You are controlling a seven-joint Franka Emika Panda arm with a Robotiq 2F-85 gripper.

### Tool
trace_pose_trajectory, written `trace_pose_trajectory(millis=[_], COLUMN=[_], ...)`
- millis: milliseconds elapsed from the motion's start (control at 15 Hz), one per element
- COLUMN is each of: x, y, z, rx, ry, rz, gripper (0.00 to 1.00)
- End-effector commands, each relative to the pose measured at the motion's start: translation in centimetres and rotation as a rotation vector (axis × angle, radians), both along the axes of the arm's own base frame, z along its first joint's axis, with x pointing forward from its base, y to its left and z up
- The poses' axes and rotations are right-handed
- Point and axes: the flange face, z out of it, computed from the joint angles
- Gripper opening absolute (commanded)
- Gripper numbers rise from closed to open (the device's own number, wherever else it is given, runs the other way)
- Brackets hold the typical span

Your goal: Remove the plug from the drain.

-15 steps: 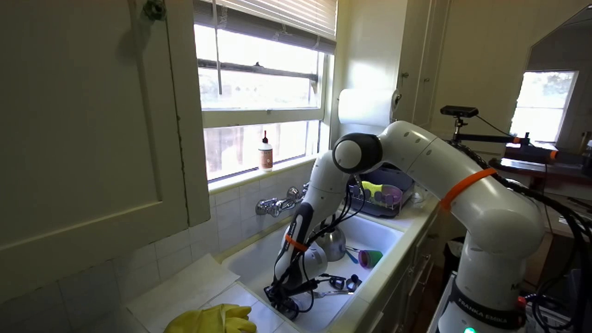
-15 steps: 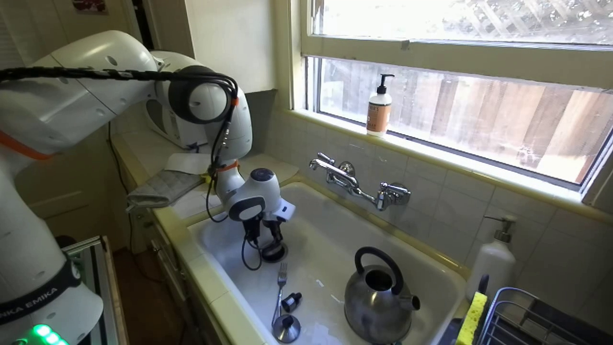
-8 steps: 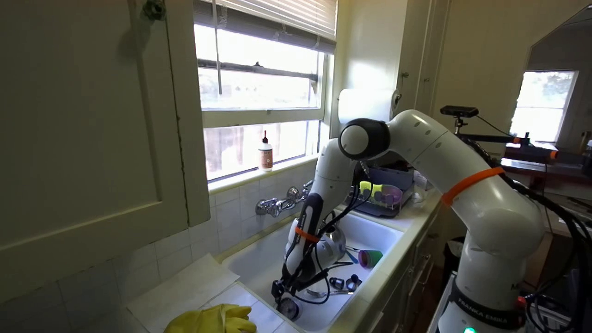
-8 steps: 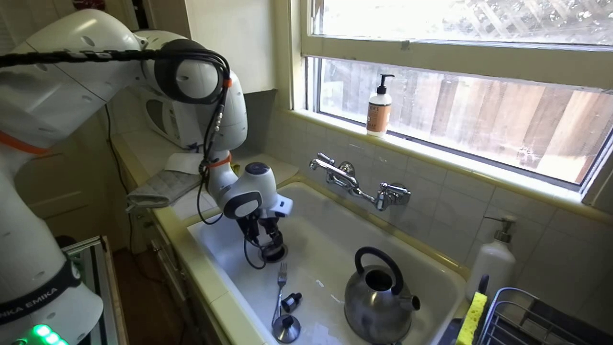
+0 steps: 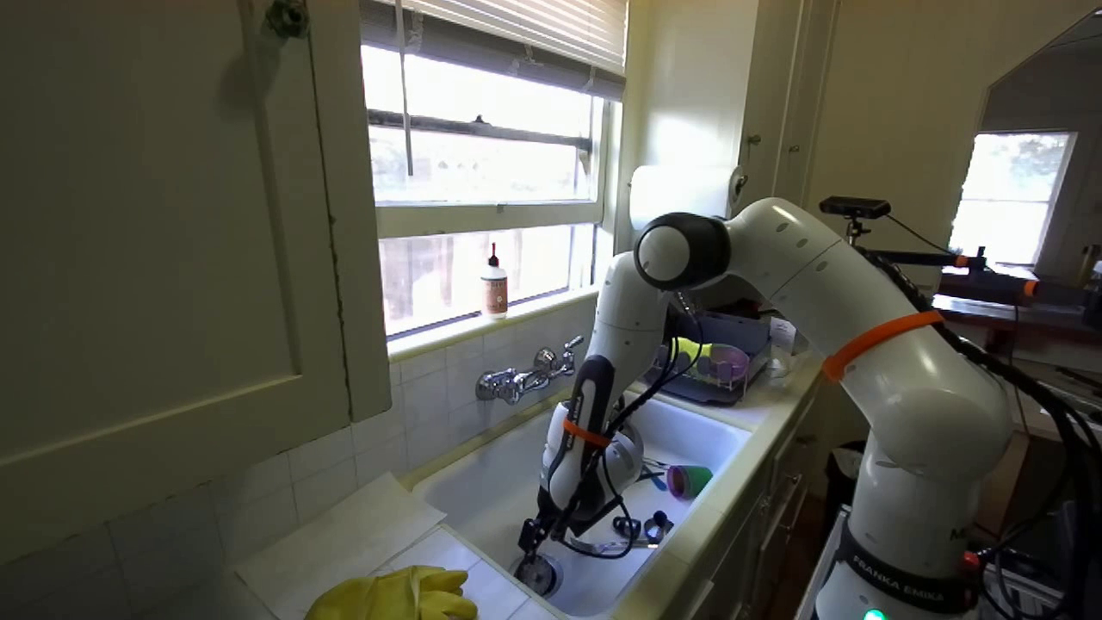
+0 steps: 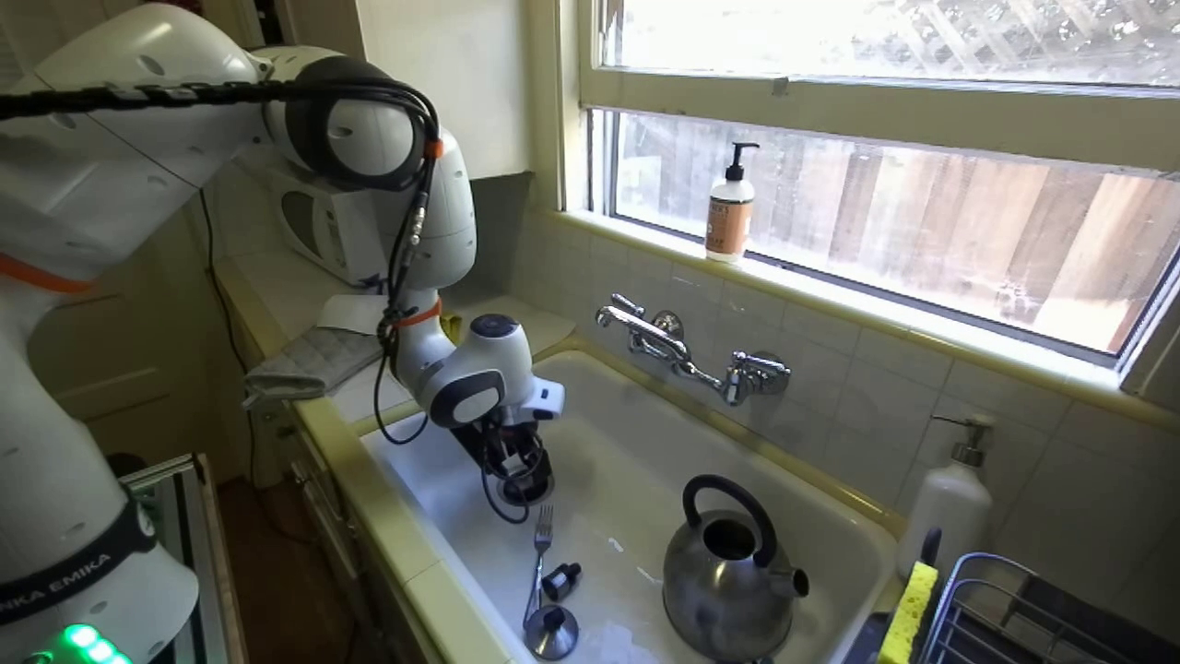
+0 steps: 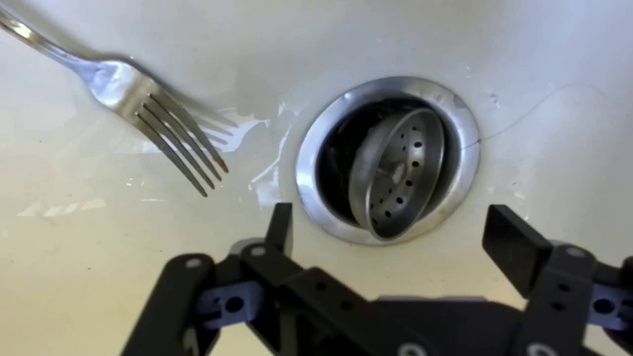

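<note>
The plug [image 7: 395, 173], a perforated metal strainer, lies tilted within the drain [image 7: 307, 160], its edge lapping the drain's rim at six o'clock in the wrist view. The gripper [image 7: 398, 237] is wide, fingers [image 7: 281, 228] well apart at eight and four o'clock of the drain; contact with the sink [image 7: 257, 44] cannot be determined. A hair-like strand [image 7: 529, 112] trails from the drain between two and three o'clock. A fork [image 7: 118, 86] lies near, at half past nine. In an exterior view, the gripper obstructs part of the drain; a small black item [image 6: 561, 581] and funnel-shaped metal piece [image 6: 551, 633] lie toward half past five, a kettle [image 6: 724, 595] at four. Compared with one second earlier, the arm [image 5: 826, 284] bends higher in both exterior views; fork and kettle are unmoved.
</note>
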Motion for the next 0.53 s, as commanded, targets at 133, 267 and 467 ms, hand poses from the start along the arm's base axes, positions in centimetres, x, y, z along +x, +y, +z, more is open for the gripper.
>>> trace_pose_trajectory(millis=[133, 267, 467], x=[0.0, 0.2, 0.7], y=[-0.4, -0.3, -0.3], z=[-2.2, -2.8, -3.2], rx=[-0.015, -0.016, -0.011], ry=[-0.002, -0.004, -0.016], rz=[0.073, 0.071, 0.055], gripper=[0.65, 0.49, 0.25])
